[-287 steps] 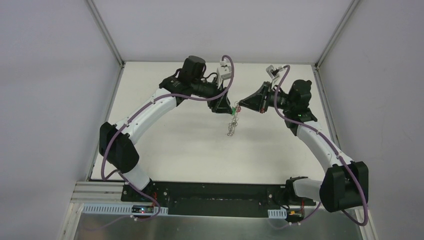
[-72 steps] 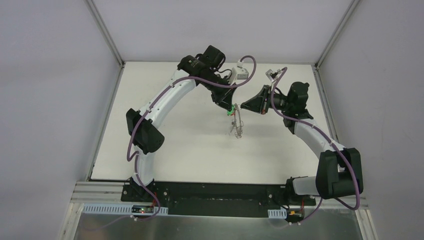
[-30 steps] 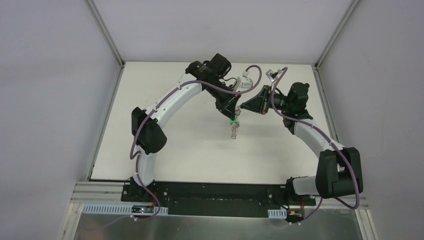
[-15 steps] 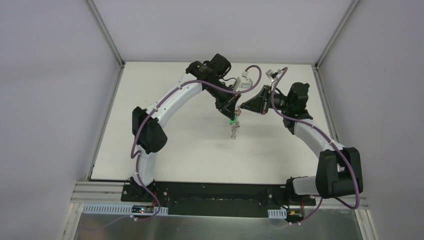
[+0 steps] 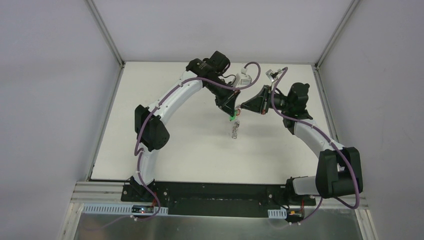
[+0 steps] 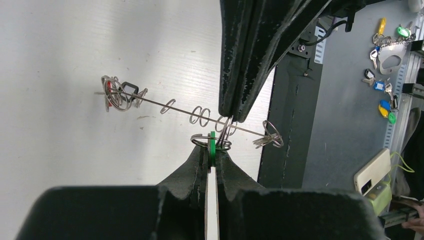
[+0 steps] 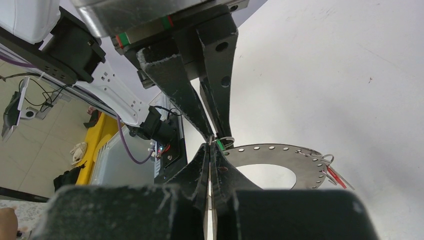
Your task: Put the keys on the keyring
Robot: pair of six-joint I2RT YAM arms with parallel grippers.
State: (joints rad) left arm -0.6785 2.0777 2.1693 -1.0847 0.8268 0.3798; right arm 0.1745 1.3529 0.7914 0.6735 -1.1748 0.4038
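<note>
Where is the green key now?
In the left wrist view the green key sits centre frame, pinched in the left end effector, just below the keyring.

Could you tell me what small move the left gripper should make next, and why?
Probably a slight twist of the left gripper, working the green key into the small wire loop beside it. The left gripper is shut on that key, the right gripper is shut on the keyring close by, and the loop sits at the key's head; whether it is threaded I cannot tell.
</note>
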